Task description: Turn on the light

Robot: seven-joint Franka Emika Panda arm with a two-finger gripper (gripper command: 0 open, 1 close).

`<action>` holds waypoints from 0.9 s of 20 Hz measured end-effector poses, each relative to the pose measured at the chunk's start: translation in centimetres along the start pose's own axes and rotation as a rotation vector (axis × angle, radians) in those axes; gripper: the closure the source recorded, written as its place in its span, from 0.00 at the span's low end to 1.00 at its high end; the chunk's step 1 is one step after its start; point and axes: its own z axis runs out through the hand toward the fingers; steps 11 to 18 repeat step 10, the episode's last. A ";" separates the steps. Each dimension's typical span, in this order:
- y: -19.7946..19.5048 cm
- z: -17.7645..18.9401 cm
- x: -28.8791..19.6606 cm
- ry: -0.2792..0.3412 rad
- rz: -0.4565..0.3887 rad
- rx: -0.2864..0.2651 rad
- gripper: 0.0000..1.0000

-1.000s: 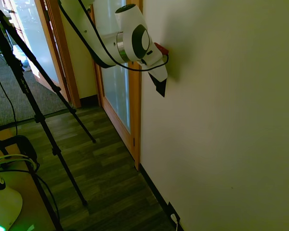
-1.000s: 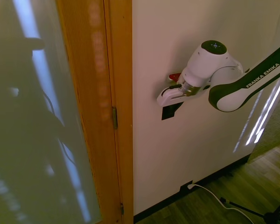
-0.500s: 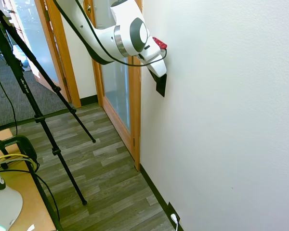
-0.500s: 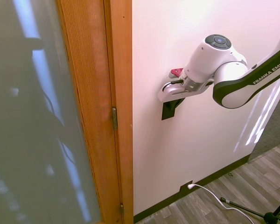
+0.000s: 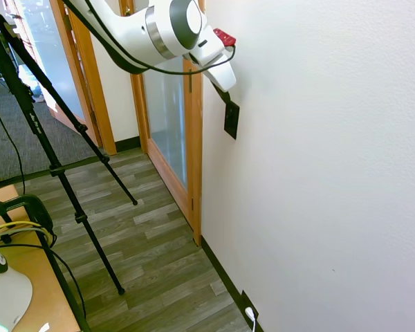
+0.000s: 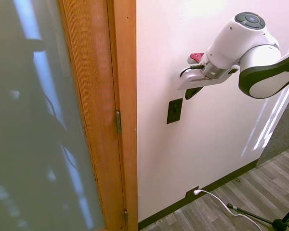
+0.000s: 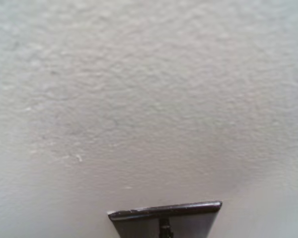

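The claw (image 6: 191, 92) hangs just above the small black upright rectangular switch plate (image 6: 174, 110) on the white wall (image 6: 207, 144), apart from it, holding nothing; its opening I cannot tell

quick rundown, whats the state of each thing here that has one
small black rectangular wall switch plate: mounted upright on the wall, uncovered, nothing touching it; toggle position too small to tell
white arm's gripper: just above the switch, apart from it; open or shut can't be told
wooden-framed frosted glass door: closed
dark outlet plate at the baseboard: white plug inserted
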 end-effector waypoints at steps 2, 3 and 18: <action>0.3 -0.9 0.1 0.008 0.005 0.003 1.00; 0.4 -1.4 0.0 0.012 0.009 0.007 1.00; 1.3 -4.4 0.0 0.031 0.031 0.026 1.00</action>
